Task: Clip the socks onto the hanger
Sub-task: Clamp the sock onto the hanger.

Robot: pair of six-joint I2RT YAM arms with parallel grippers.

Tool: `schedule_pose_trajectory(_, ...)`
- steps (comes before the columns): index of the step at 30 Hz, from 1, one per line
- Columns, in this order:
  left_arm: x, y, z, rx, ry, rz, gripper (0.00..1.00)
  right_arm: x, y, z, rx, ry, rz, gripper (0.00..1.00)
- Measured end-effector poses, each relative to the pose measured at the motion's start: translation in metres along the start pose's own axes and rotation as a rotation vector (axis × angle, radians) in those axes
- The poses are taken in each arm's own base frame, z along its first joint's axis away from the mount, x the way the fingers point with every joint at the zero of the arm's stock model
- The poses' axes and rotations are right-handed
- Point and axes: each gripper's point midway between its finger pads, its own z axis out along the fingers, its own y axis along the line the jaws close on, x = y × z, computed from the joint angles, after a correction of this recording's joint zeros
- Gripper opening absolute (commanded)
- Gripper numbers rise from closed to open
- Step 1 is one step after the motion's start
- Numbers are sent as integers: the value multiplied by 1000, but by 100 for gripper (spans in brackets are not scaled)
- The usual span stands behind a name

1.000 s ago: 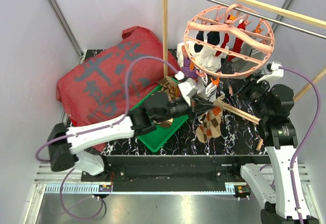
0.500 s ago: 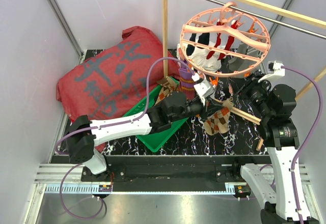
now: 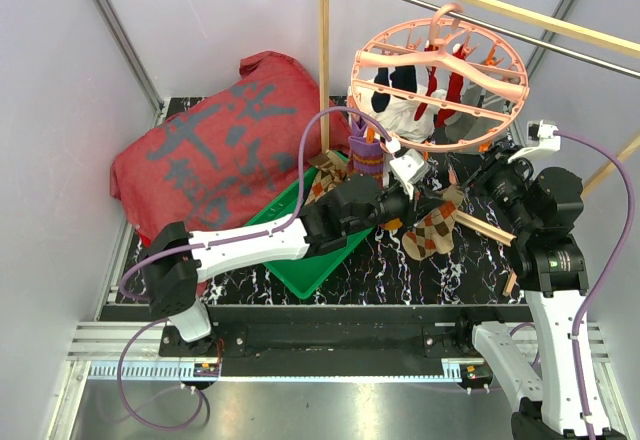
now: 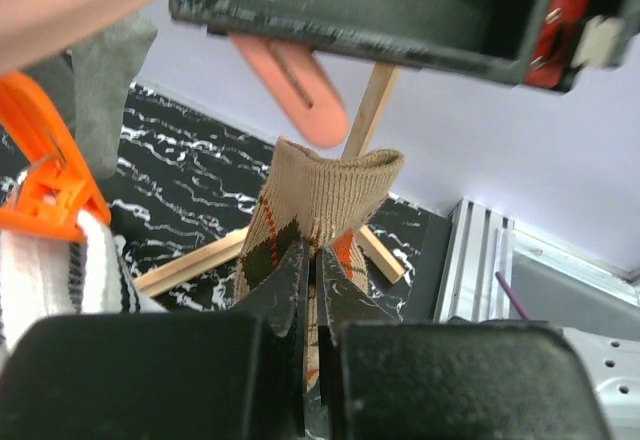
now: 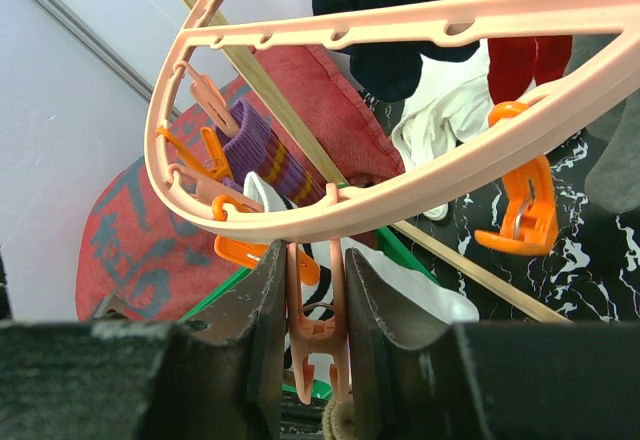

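Argyle sock (image 4: 325, 195), seemingly soft and limp, stood pinched near its cuff in the left end effector (image 4: 312, 257) below the hanger (image 5: 420, 25), whose pink clip (image 5: 312, 330) the right end effector (image 5: 316, 270) clamped.

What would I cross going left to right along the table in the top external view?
Red cloth → green tray → left gripper, shut on the brown argyle sock → right gripper, closed on a pink clip of the hanger.
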Motion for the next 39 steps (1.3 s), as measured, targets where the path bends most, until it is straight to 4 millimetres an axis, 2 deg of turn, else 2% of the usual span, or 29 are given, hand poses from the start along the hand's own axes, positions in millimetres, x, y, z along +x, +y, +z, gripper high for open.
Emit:
schedule_pose_trajectory(4, 4, 5, 0, -17, 14, -1, 0, 0, 0, 0, 0, -1, 0, 0)
schedule_pose_trajectory(16, -6, 20, 0, -51, -7, -1, 0, 4, -2, -1, -1, -2, -2, 0)
schedule_pose_trajectory(32, -25, 13, 2, -33, -41, -25, 0, 2, 0, -2, -8, -14, -9, 1)
schedule_pose_trajectory(39, -25, 10, 3, -25, -32, -47, 0, 3, 3, -2, -30, -17, -4, 9)
